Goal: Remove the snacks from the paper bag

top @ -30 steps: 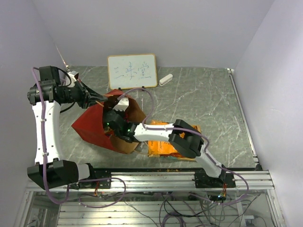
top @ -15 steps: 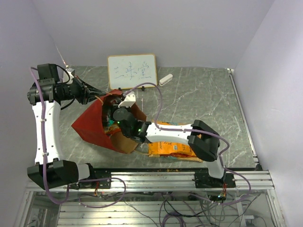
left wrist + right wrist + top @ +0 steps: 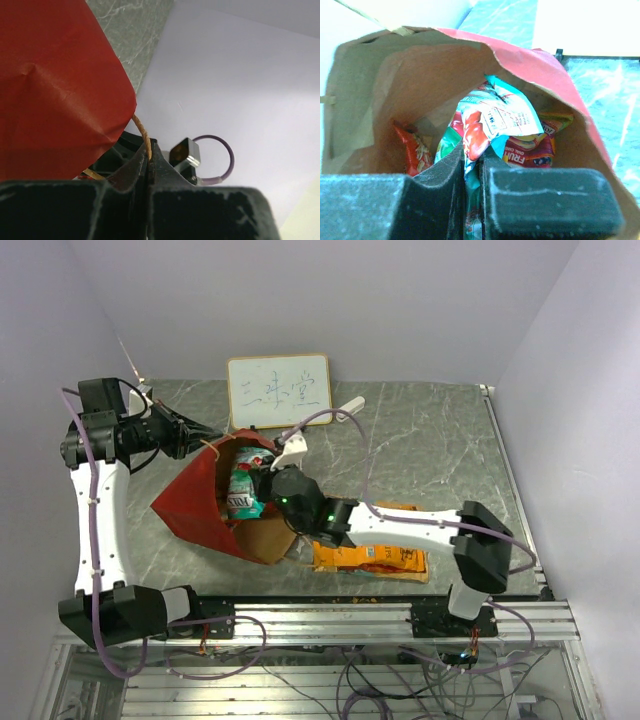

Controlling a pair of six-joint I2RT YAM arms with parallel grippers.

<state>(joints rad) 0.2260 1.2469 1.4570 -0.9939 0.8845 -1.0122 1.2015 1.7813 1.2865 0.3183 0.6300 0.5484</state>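
Observation:
The red paper bag lies on its side, its mouth facing right and its brown inside showing. My left gripper is shut on its thin tan handle and holds the rim up. My right gripper is at the bag's mouth, shut on a teal-and-red snack packet, which also shows from above. Inside the bag lie an orange-red packet at the left and a red-and-yellow fruit packet at the right. The large orange chip bag lies flat on the table right of the bag.
A small whiteboard stands at the back of the table. A white eraser lies right of it. The marbled grey table stretches to the right. The metal rail runs along the near edge.
My right gripper has drawn back from deep in the bag to its mouth, bringing the teal-and-red packet into view from above. The right arm has stretched out rightwards. The left gripper keeps hold of the handle.

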